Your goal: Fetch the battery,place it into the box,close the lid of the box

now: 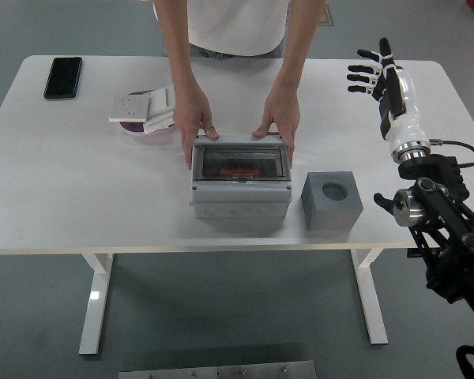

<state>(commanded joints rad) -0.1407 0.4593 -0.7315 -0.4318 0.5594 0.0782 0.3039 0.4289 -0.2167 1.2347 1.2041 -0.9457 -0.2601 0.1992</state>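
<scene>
A grey box (pixel 240 180) stands near the table's front edge with its clear lid down. A reddish battery (pixel 241 170) shows through the lid. A person's two hands (pixel 195 122) rest on the box's back corners. My right hand (pixel 377 69) is raised upright over the table's right side, fingers spread and empty, well apart from the box. My left arm is out of view.
A grey cube with a round hole (pixel 332 199) stands right of the box. A black phone (pixel 63 76) lies at the back left. White switch plates on a purple dish (pixel 144 113) lie left of the person's hand.
</scene>
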